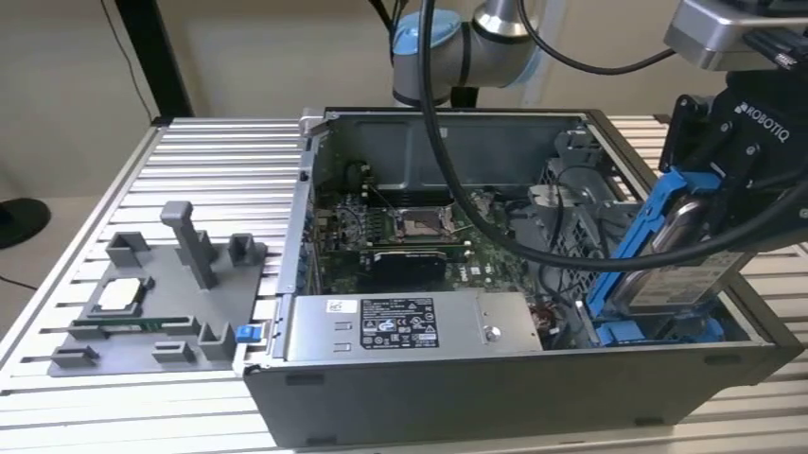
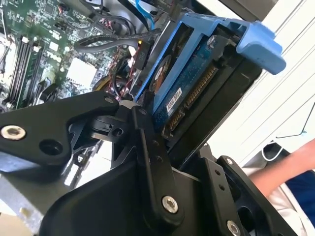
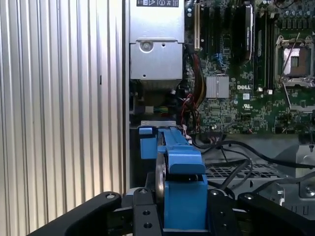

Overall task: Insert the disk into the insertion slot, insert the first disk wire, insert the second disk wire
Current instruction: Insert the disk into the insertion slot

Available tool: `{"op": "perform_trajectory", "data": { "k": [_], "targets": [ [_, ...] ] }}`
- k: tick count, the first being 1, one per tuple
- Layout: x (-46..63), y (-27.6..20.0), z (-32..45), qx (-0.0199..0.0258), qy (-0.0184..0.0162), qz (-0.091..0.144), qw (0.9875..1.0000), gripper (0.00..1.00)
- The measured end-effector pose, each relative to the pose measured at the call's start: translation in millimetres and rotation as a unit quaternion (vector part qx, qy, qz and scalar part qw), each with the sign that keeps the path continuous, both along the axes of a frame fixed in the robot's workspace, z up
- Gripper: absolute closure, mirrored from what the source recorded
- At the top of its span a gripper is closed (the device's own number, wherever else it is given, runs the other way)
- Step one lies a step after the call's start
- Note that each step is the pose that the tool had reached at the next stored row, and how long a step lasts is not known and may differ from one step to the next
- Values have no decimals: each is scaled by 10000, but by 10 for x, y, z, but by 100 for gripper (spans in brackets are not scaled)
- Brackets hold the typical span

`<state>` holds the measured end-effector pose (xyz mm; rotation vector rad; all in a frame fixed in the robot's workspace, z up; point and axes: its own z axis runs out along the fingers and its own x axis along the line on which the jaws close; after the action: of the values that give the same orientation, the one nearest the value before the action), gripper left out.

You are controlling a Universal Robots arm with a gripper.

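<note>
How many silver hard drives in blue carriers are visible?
1: the silver hard drive, held tilted by the black gripper over the grey computer case at the exterior view's right. Blue plastic below may hide another.

Silver arm with blue joint caps, black cables, black hand.

You will find the disk, silver in its blue carrier frame, steeply tilted, with its lower end at the blue-railed insertion slot, not seated.
</note>
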<state>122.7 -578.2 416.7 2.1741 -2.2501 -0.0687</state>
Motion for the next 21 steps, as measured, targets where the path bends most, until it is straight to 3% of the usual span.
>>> {"op": "perform_trajectory", "data": {
  "k": [13, 16, 17, 21],
  "targets": [
    [0, 3, -214, 36, 0, -13, 10000, 100],
    [0, 3, -232, 39, 0, -13, 10000, 100],
    [0, 3, -231, 38, 0, -13, 10000, 0],
    [0, 2, -205, 41, 0, -13, 10000, 0]
  ]
}}
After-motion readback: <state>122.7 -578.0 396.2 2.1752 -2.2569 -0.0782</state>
